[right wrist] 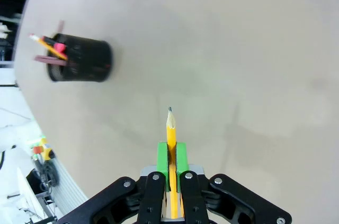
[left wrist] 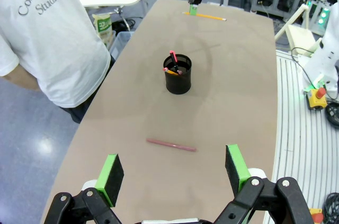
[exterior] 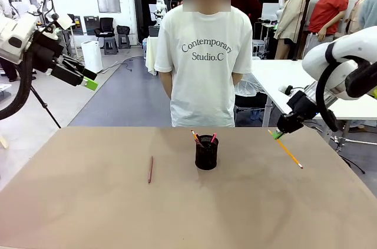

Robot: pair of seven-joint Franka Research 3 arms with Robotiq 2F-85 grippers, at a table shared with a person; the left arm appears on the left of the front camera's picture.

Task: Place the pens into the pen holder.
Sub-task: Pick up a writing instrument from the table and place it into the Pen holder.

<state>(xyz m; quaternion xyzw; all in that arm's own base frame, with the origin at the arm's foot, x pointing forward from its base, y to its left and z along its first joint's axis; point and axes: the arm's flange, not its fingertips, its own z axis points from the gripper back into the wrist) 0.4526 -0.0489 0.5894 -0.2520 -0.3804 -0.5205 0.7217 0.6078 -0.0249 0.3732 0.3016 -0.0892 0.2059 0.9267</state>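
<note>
Right gripper clamps a yellow pencil above the tan table; left gripper hangs spread wide. A reddish pen lies near the pen holder, grey floor beyond.

One pen holder. At least two pens inside: orange pencil, pink-tipped pen. One reddish-brown pen. One yellow pencil. Left hand, right hand: two. One person.

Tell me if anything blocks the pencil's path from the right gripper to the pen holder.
Nothing visible does. Only bare table lies between the yellow pencil in the right gripper and the pen holder; the reddish-brown pen lies on the holder's other side.
</note>
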